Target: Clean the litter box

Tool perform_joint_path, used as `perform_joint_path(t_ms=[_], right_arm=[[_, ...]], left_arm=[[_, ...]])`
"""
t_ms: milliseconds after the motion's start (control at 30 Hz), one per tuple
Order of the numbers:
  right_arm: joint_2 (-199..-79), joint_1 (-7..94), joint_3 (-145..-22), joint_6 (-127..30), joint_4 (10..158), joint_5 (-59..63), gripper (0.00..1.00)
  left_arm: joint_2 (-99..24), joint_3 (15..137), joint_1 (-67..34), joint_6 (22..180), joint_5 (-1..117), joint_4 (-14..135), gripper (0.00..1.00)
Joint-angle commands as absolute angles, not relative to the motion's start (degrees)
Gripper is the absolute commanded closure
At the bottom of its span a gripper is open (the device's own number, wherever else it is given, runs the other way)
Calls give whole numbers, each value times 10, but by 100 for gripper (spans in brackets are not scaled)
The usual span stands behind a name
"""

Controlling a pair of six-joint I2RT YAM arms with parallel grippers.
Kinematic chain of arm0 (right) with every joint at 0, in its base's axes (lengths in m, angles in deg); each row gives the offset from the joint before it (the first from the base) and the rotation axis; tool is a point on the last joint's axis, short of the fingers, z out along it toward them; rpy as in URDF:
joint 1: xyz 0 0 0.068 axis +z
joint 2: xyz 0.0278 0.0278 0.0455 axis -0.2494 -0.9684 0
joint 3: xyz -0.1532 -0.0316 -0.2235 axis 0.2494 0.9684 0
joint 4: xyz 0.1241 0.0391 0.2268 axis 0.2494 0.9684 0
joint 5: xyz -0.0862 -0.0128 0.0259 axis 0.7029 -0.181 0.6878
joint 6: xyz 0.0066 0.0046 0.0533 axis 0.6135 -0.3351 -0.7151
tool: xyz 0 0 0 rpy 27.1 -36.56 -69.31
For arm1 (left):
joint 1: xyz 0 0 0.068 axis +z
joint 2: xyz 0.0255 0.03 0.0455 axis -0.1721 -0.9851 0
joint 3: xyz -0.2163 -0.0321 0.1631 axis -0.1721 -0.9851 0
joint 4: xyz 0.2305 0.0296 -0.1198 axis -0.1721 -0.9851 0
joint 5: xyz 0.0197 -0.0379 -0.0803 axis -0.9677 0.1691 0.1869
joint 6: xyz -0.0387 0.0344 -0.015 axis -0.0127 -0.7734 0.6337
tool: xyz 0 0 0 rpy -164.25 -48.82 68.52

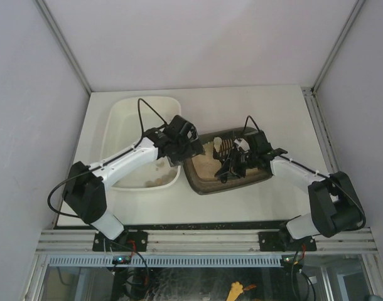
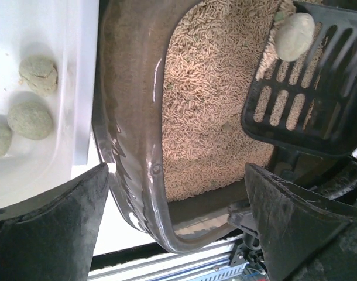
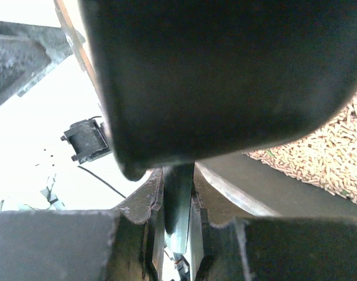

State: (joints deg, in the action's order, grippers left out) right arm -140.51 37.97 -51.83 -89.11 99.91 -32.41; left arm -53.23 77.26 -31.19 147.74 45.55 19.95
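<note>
The litter box (image 1: 207, 179) is seen right of centre on the white table (image 1: 242, 106), turned at a slant, with its left end just beside the right wall of the larger cream-white tub (image 1: 125, 119); whether the two touch cannot be told. Beige pelleted litter (image 2: 213, 105) is spread across the box's floor, and the dark glossy rim is seen curving round it in the left wrist view. A black slotted scoop (image 2: 319, 111) is held over the litter inside the box, and one pale rounded clump (image 2: 294, 36) is carried on its slots. The scoop's handle (image 3: 178, 193) is pinched by the right gripper (image 3: 178, 234), whose jaws are pressed against it from both sides; in the right wrist view most of the frame is filled by the dark underside of the scoop, with a strip of litter visible at the right edge. The left gripper (image 2: 175, 175) is held above the left end of the box, next to the tub, with its jaws spread wide. Its two fingers (image 2: 55, 234) are seen on either side of the box's rounded end, one towards the tub and one towards the scoop, and contact with the rim cannot be made out. Several greenish-grey clumps (image 2: 29, 120) are seen lying on the floor of the tub.
</note>
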Motion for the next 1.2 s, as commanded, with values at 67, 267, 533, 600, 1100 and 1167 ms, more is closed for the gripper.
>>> perform_joint_path(t_ms=[67,267,533,600,1100,1167], right_arm=[[-1358,377,-489,-839,1023,-329,100],[-1303,369,-458,-832,1005,-325,100],[-1160,368,-346,-850,859,-308,100],[-1143,368,-332,-841,851,-310,100],[-1067,322,-301,-825,843,-279,100],[-1069,349,-309,-816,855,-255,100]], left_arm=[[-512,829,-301,1423,454,200,0],[-507,911,-277,1347,498,189,0],[-475,929,-158,1227,622,155,0],[-459,913,-121,1200,665,144,0],[-358,915,-23,825,687,5,0],[-360,926,-15,824,676,1,0]])
